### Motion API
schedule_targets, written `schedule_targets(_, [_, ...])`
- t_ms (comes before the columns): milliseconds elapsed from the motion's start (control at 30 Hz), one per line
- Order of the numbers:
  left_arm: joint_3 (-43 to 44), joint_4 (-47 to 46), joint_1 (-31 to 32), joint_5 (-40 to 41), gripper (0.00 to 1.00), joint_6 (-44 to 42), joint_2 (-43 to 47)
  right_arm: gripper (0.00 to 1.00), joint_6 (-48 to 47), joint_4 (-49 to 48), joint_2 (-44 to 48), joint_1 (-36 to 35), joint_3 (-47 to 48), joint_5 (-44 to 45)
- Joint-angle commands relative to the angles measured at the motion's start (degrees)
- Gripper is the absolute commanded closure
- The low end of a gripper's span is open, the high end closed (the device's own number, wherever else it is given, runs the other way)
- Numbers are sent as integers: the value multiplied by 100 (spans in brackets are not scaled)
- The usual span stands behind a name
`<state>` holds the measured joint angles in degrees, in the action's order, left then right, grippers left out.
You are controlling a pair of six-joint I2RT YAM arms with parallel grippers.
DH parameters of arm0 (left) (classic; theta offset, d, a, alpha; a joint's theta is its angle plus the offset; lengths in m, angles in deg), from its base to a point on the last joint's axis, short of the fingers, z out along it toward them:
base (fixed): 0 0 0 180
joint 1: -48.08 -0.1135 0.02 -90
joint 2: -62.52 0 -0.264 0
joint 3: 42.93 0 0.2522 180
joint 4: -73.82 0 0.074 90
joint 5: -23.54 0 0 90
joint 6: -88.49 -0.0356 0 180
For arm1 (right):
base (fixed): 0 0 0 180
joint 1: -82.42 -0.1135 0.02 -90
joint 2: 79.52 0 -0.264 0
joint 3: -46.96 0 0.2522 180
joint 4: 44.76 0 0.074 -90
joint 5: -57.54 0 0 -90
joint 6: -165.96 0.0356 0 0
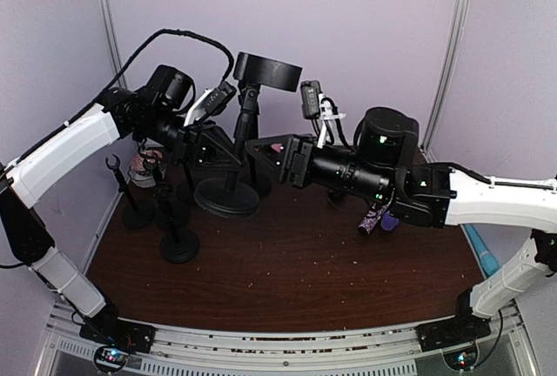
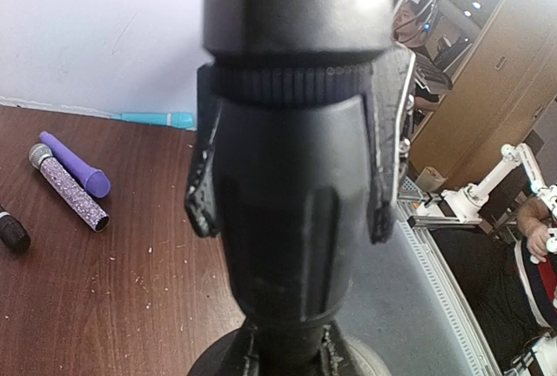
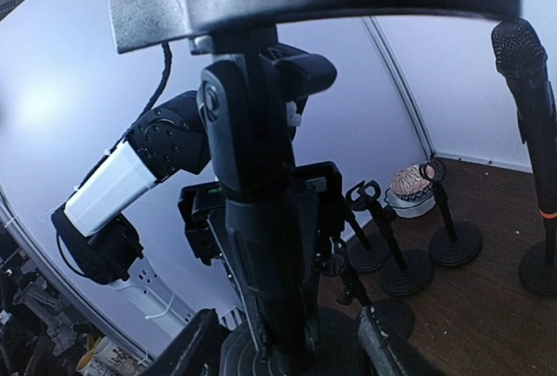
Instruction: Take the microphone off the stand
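Observation:
A tall black stand with a thick pole (image 1: 246,132) rises from a round base (image 1: 226,197) and carries a flat black head (image 1: 267,70). My left gripper (image 1: 230,150) is shut on the pole; in the left wrist view its fingers (image 2: 202,193) press both sides of the pole (image 2: 291,245). My right gripper (image 1: 266,150) is open, its fingers (image 3: 196,350) spread either side of the pole (image 3: 270,280) without touching. A black microphone (image 3: 525,71) with an orange ring stands upright in a small stand at the right of the right wrist view.
Small black stands (image 1: 179,245) (image 1: 133,215) and a patterned bowl (image 1: 144,170) are at the left. A sparkly purple microphone (image 1: 376,218), a purple tube (image 2: 78,164) and a teal stick (image 1: 481,258) lie on the right. A black mic tip (image 2: 10,230) lies on the table.

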<state>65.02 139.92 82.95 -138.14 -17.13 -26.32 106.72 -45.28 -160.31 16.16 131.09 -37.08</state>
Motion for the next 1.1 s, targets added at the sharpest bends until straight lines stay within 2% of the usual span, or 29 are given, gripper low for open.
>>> schedule_targets(0, [182,-335,-8,-195,100,-142,44,48,-232,-324,-293,-59,334,344])
schedule_targets(200, [67,-344,-2,-204,100,-161,68,57,-248,-419,-710,-57,691,215])
schedule_targets(267, [56,-275,-8,-187,100,-230,79,65,-245,-480,-765,-60,703,220])
schedule_targets(400, [-40,-224,-14,102,100,-327,103,91,-302,-610,-772,-57,651,292])
schedule_targets(433, [-80,-219,-15,311,93,-342,121,97,-336,-585,-753,-62,627,356])
schedule_targets(500, [-181,-191,-46,881,58,-394,183,100,-474,-526,-700,-56,552,554])
schedule_targets(633, [-510,-261,-496,1900,6,-337,420,100,-1046,-112,-735,-54,433,1246])
schedule_targets(667, [-586,-304,-664,2008,3,-265,512,100,-1194,-23,-805,-49,411,1430])
schedule_targets(867, [-758,-244,-1470,2474,2,-277,1063,100,-1967,47,-1765,-32,657,2218])
schedule_targets(1067, [-816,-40,-1700,3040,2,-389,1294,100,-2193,-267,-3118,-39,1500,2435])
